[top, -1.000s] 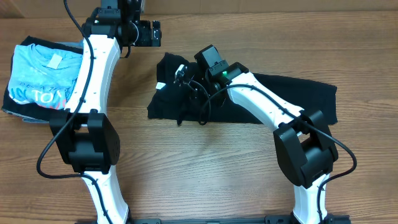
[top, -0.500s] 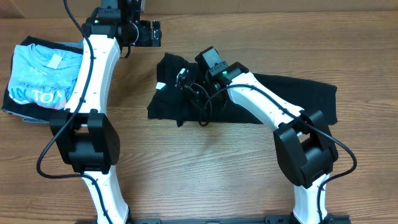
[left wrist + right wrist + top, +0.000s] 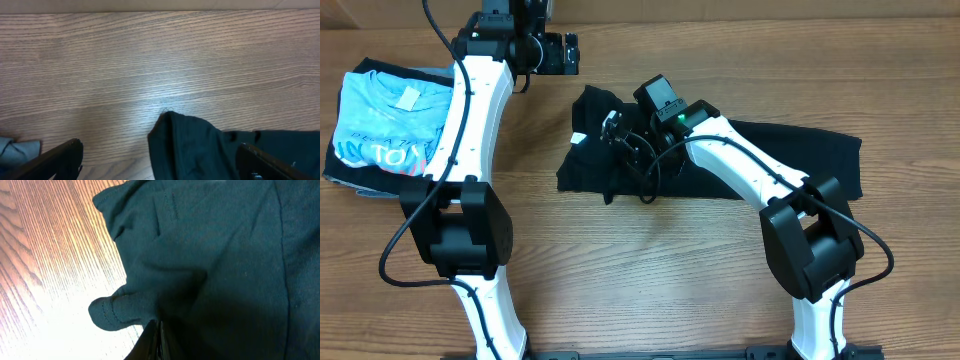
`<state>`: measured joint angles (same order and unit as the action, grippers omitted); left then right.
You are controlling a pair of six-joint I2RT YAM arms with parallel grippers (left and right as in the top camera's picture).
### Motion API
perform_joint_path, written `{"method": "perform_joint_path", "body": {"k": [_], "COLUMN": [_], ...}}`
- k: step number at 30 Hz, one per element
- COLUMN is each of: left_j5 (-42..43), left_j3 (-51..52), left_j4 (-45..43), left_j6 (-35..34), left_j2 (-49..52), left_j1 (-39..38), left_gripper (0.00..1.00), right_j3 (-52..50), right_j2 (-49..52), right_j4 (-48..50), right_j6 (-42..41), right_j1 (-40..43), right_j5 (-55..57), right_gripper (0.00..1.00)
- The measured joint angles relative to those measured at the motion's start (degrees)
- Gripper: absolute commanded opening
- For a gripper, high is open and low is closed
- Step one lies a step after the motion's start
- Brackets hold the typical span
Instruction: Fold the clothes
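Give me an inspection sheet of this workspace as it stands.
Surface: wooden table, brown woodgrain.
Job's things: plain black short-sleeved T-shirt, a long strip across the middle, its left end bunched.
Clutter: light blue T-shirt with lettering atop a pile at the table's left edge.
Grippers: left gripper open, over wood just beyond the black shirt's corner; right gripper shut on the bunched end.
Cables: black cables run along both arms; one loop hangs over the black shirt.
Surroundings: nothing seen.

a corner of the black t-shirt (image 3: 200, 145) lies on the wood table (image 3: 150, 60), well below the level of the left pincer's (image 3: 160, 146) wide-open jaws.
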<state>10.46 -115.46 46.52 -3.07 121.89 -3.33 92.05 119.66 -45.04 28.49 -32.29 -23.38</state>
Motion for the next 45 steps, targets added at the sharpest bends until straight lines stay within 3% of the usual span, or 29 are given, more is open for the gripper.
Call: {"method": "perform_joint_path", "body": {"k": [4, 9, 11, 12, 15, 18, 20, 23, 33, 35, 36, 38, 45], "left_j5": [-0.15, 4.00, 5.11, 5.44, 5.46, 5.68, 5.88, 6.36, 6.23, 5.16, 4.04, 2.03, -1.25], "left_j3": [0.11, -0.07, 0.55, 1.14, 5.03, 11.10, 17.14, 24.74, 28.13, 28.22, 28.22, 28.28, 28.61], "left_j4": [-5.29, 11.02, 16.20, 17.44, 20.55, 21.27, 19.96, 17.42, 15.58, 15.15, 14.97, 14.99, 12.04], "left_j6": [-0.20, -1.05, -0.81, -0.28, 1.75, 1.42, 1.18, 0.66, 6.58, 7.08, 7.10, 6.69, 3.04], "left_j2": [-0.02, 0.07, 0.04, 0.04, 0.04, 0.04, 0.04, 0.11, -0.76, -2.73, -3.91, -7.28, -8.11], "left_j1": [0.00, -0.07, -0.09, -0.26, -1.27, -2.38, -3.06, -3.98, -13.14, -14.97, -15.39, -15.39, -12.09], "left_gripper": [1.00, 0.98, 0.64, 0.56, 0.54, 0.45, 0.33, 0.26, 0.37, 0.43, 0.52, 0.61, 0.67], "right_j3": [0.00, 0.00, 0.00, 0.00, 0.00, 0.00, 0.00, 0.00, 0.00, -0.02, -0.02, 0.13, 0.17], "right_j2": [0.00, 0.00, 0.00, 0.00, 0.00, 0.00, 0.00, 0.00, 0.00, 0.00, 0.00, -0.24, -0.33], "right_j4": [-0.02, -0.02, 0.02, 0.11, 0.02, -0.09, -0.02, 0.00, -0.02, -0.28, -0.02, 0.72, 2.64], "right_j6": [0.02, 0.02, 0.00, 0.00, 0.02, -0.20, -0.72, -1.22, -3.37, -3.82, -4.11, -4.28, -9.01], "right_j1": [0.00, 0.00, 0.00, 0.00, 0.00, 0.00, 0.00, 0.00, 0.00, 0.07, 0.09, 0.02, 0.57], "right_j5": [-0.17, -0.13, 0.50, 0.87, 1.53, 1.86, 1.92, 2.01, 2.01, 2.21, 2.40, 1.62, 1.95], "right_gripper": [0.04, 0.04, 0.04, 0.04, 0.04, 0.04, 0.04, 0.04, 0.04, 0.04, 0.04, 0.04, 0.04]}}
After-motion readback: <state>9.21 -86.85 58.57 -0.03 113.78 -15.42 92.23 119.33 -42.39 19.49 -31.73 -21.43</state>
